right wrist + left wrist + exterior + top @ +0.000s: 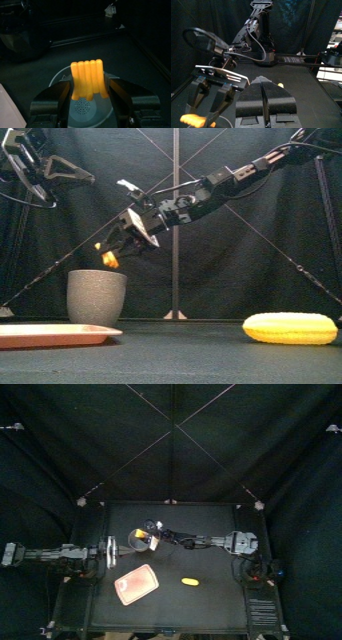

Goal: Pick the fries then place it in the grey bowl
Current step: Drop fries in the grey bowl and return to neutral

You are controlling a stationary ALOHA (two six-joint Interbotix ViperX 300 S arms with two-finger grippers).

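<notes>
Fries (pixel 87 77) are already picked, it seems; the placing is what remains. The right gripper (pixel 88 87), reaching in from the right past the middle, hangs over the grey bowl (pixel 96 296) with its jaws clamped on the fries. The left gripper (pixel 264 82) rests at the table's left side, jaws together and empty. The bowl stands upright, and its mouth is directly below the fries. Near it lie a pink tray (pixel 54 335) and a yellow corn toy (pixel 290 327). The fries are above the rim, not yet inside, so lowering and releasing are left.

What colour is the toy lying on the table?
Yellow; the toy shows best in the front view.
</notes>
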